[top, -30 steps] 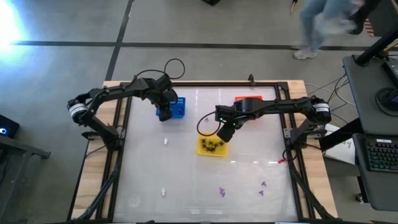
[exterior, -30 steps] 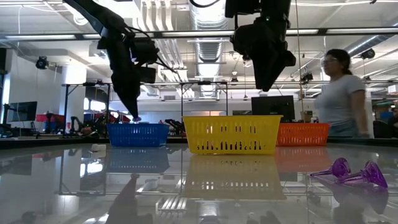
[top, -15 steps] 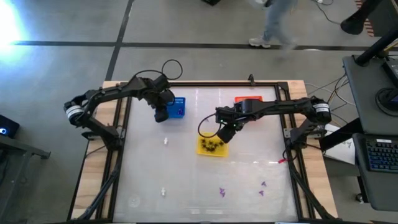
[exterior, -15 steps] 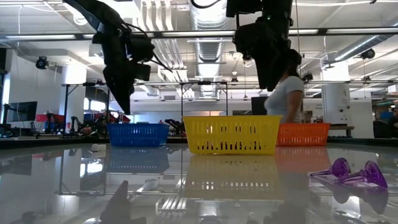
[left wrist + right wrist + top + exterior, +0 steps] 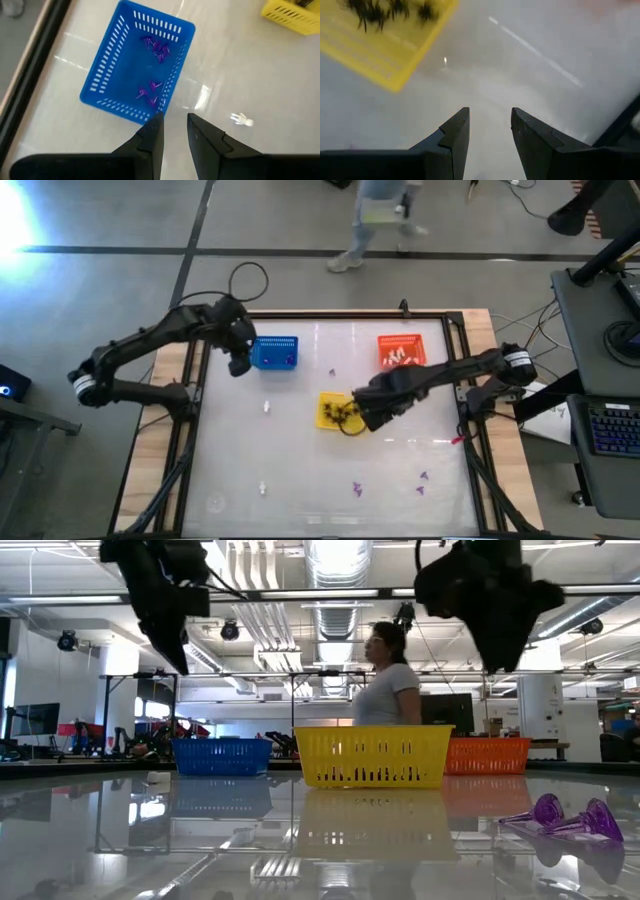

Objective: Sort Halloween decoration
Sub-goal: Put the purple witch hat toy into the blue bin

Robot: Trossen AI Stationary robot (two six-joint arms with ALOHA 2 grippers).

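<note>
In the high view the left claw hangs just left of the blue basket in the upper middle of the frame. Its wrist view adds what the overhead cannot: the fingers stand slightly parted and empty, purple trinkets lie inside the basket, and a white trinket sits on the bare tabletop nearby. The right claw is at the right edge of the yellow basket, open and empty; its wrist view shows black spiders in that basket. Overhead, white pieces fill the orange basket, and loose purple trinkets lie along the lower frame. The low view shows a person behind the baskets.
</note>
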